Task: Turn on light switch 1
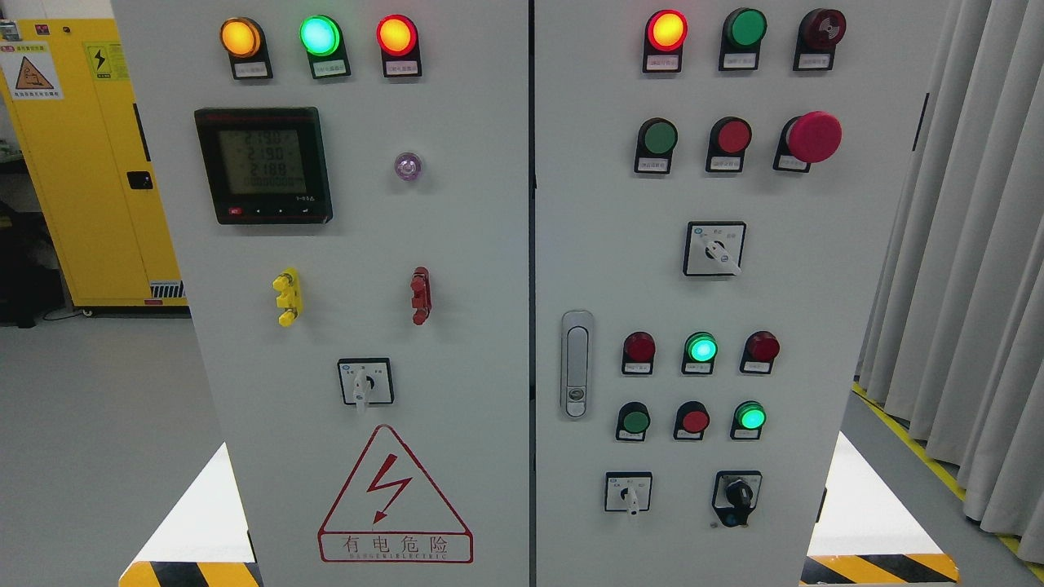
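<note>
Head view: a grey electrical cabinet (457, 244) with two doors fills the frame, and neither robot hand shows anywhere, so whether the fingers are spread or curled cannot be told.

Which control counts as "light switch 1" is not readable; the small labels under the buttons are too blurred. By judgement the likeliest candidates sit on the right door: a row of three push buttons in the lower middle, a dark green button (634, 421), a red button (694, 421) beside it and a lit green button (750, 417) at the row's right end. Above them is a row of indicator lamps, with a glowing green lamp (701, 348) in the centre.

Other controls are rotary: a white selector switch (714, 249) in the right door's middle, another selector (628, 492) at the lower right, a black knob (738, 494) just beside it, and one selector (365, 381) on the left door above the red warning triangle (395, 497).

The buttons look like rigid plastic caps set in a fixed steel panel, so nothing needs lifting or gripping. A push button should take a single fingertip pressed squarely on the cap's centre, with short, firm travel. The rotary handles are small, stiff and probably smooth; they would need a pinch across the lever.

The big red mushroom button (813, 136) in the upper right protrudes and is best avoided.
</note>
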You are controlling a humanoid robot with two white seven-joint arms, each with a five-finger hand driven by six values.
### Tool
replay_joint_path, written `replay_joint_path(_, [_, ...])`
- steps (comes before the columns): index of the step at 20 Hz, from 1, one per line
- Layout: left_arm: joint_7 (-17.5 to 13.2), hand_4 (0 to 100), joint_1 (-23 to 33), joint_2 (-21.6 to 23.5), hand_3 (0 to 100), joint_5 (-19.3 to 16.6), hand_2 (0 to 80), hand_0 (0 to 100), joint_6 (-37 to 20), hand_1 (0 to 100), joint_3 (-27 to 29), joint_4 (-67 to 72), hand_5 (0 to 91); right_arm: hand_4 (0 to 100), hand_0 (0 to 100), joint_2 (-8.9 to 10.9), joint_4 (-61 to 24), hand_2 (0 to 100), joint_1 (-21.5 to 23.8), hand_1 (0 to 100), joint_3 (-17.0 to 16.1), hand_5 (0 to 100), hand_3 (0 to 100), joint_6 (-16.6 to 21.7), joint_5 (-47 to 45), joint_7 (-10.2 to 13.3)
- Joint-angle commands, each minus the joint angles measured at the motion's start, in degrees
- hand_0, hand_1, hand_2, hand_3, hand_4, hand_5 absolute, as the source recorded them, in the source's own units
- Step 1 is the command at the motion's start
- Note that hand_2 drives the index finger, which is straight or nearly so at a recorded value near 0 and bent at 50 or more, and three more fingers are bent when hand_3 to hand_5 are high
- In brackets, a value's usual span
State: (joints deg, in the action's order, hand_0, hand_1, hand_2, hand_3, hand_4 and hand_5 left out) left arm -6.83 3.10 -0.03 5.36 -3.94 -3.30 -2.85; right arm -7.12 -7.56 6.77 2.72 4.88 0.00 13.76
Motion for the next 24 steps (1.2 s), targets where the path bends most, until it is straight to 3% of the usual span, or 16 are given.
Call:
replay_joint_path(1, [-0.02, 0, -0.02, -1.46, 0, 0.01, 0.0, 32, 0.08, 21, 0.05, -0.14, 0.0, 0, 0, 0.0, 0.0, 4, 0.0, 50, 0.0, 0, 0, -0.04, -1.67, -0.05])
replay_joint_path(12, [0.24, 0, 0.51, -0.67, 0, 0.01, 0.0, 32, -0.01, 22, 0.13, -7.07, 0.0, 0, 0, 0.0, 0.0, 4, 0.0, 50, 0.0, 0, 0, -0.04, -1.67, -0.05])
replay_joint_path(17, [4.45, 0, 2.87, 1.43, 0, -0.17, 0.0, 31, -0.8, 24, 1.89, -20.93, 0.0, 0, 0, 0.0, 0.0, 4, 0.0, 50, 0.0, 0, 0, -0.04, -1.67, 0.04])
replay_joint_path(20, [4.99, 0, 6.03, 2.75, 1, -0.43, 0.0, 31, -5.09, 26, 4.52, -31.57, 0.0, 0, 0, 0.0, 0.0, 4, 0.0, 50, 0.0, 0, 0, -0.04, -1.67, -0.04])
replay_joint_path(22, [6.12, 19, 7.18, 2.85, 19, -0.43, 3.3, 33, -7.21, 26, 5.84, -38.16, 0.0, 0, 0, 0.0, 0.0, 4, 0.0, 50, 0.0, 0, 0, -0.04, -1.67, -0.05])
replay_joint_path(24, [7.71, 26, 7.97, 2.85, 24, -0.61, 7.7, 33, -7.57, 27, 7.86, -44.23, 0.0, 0, 0, 0.0, 0.0, 4, 0.0, 50, 0.0, 0, 0, -0.04, -1.67, -0.05])
